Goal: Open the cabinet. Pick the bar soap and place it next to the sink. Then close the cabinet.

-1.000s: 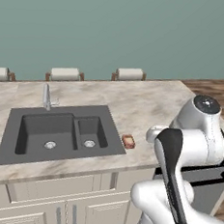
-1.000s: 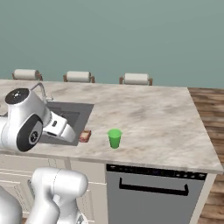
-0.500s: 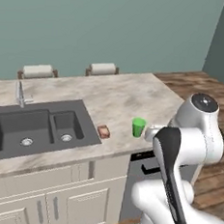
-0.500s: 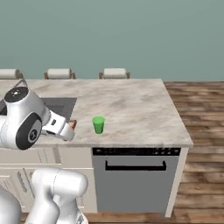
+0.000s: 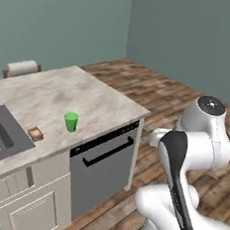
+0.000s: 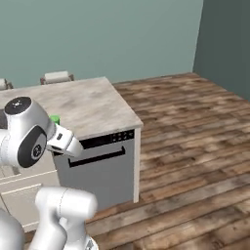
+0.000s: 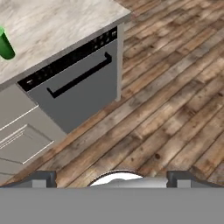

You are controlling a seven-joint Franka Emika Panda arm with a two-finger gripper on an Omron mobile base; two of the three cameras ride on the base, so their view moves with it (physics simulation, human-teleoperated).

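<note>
The cabinet and the bar soap are out of view. My gripper [image 7: 112, 179] is open, its two dark fingertips [image 7: 43, 178] standing wide apart with nothing between them. It hangs in front of the kitchen island and looks down at the wooden floor [image 7: 175, 100] and the dishwasher front [image 7: 74, 83]. The dark sink [image 5: 6, 131] lies at the left edge of the left base view, set into the marble counter [image 5: 54, 98].
A green cup [image 5: 71, 121] and a small brown block [image 5: 35, 133] sit on the counter right of the sink. The grey dishwasher [image 5: 105, 161] fills the island's end. Cream base cabinets [image 5: 33, 208] lie to its left. Wooden floor [image 6: 195, 146] stretches to the right toward teal walls.
The whole picture has shifted: the base has turned right, so the island and sink slid to the left and the wooden floor came into view. The gripper stays open.
</note>
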